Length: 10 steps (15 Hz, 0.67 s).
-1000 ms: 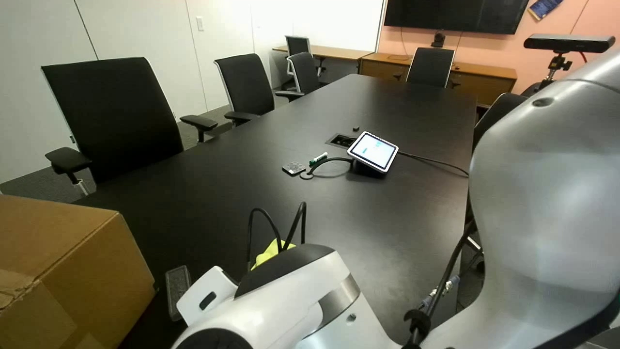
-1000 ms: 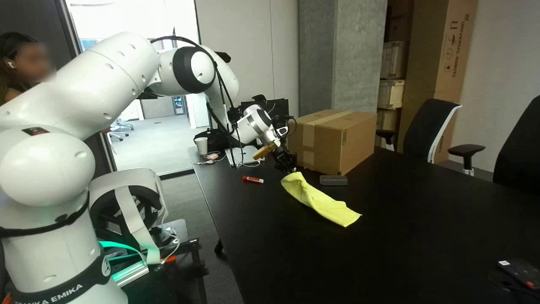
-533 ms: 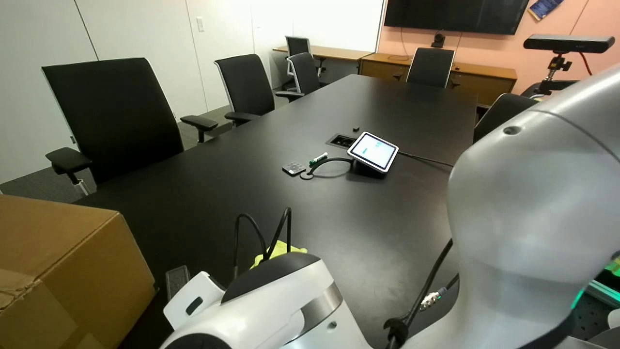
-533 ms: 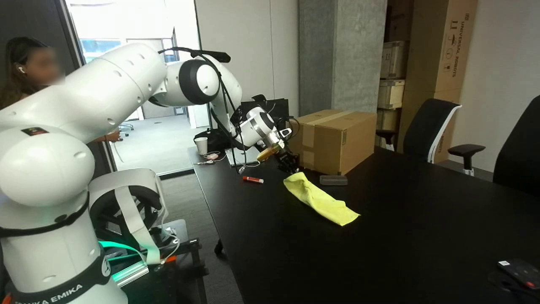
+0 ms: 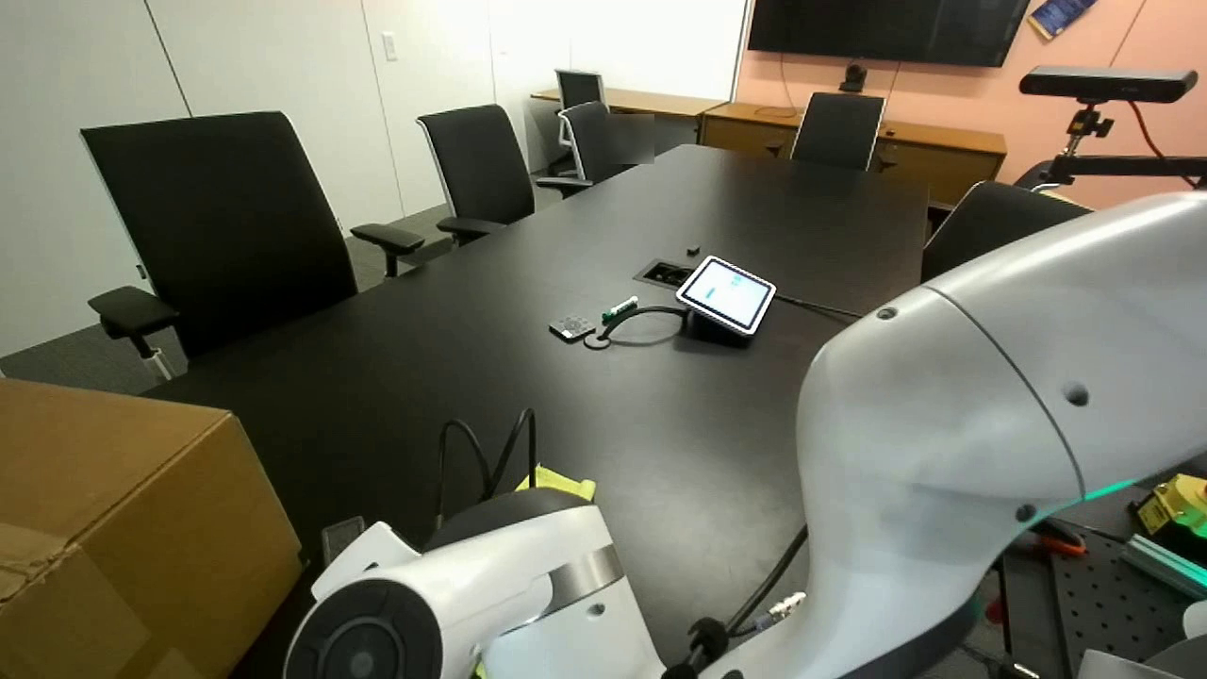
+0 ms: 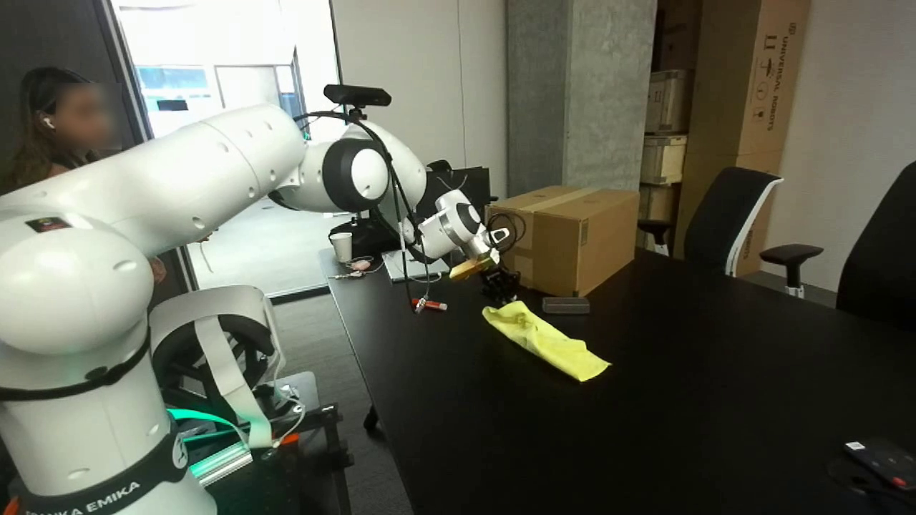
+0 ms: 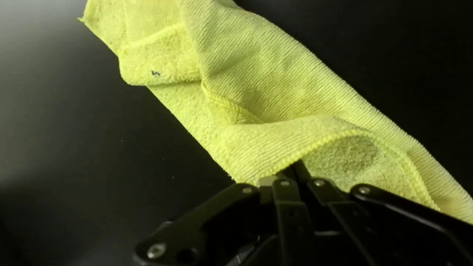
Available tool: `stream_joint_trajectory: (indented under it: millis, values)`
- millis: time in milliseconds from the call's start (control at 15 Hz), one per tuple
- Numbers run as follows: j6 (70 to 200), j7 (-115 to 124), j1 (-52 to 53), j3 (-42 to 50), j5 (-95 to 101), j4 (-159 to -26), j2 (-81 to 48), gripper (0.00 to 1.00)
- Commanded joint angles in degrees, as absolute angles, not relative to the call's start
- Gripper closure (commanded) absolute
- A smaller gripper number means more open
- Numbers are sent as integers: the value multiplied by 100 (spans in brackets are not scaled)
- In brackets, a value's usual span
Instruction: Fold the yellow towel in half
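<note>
The yellow towel [image 6: 547, 342] lies as a long crumpled strip on the black table in an exterior view. Only a small part of the towel [image 5: 558, 483] shows behind the arm in an exterior view. In the wrist view the towel [image 7: 266, 70] is folded over itself, with a hemmed edge arching over my fingers. My gripper [image 7: 297, 168] has its fingers close together at the towel's near end. Its tips are hidden under the arched edge, and it looks shut on the cloth. The gripper [image 6: 507, 297] points down at the towel's far end, just above the table.
A cardboard box [image 6: 608, 239] stands close behind the gripper, with a grey case [image 6: 565, 306] in front of it. A red marker [image 6: 434, 305] and a paper cup [image 6: 342, 247] are near the table edge. A tablet [image 5: 726, 294] stands farther along the table.
The arm has come down and my gripper has moved slightly lower, toward the table. The towel's gripped end has sunk with it and shifted slightly. The rest of the towel has hardly moved.
</note>
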State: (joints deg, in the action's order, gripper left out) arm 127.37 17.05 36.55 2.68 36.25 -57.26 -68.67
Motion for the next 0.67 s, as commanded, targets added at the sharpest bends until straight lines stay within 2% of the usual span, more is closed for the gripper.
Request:
stream_joint_trajectory:
  millis: [0,600]
  values:
    - [12669,810,3441,39,3094,-4902,-7314,98]
    - [12532,217,3497,231,2555,-3977,-7803,95]
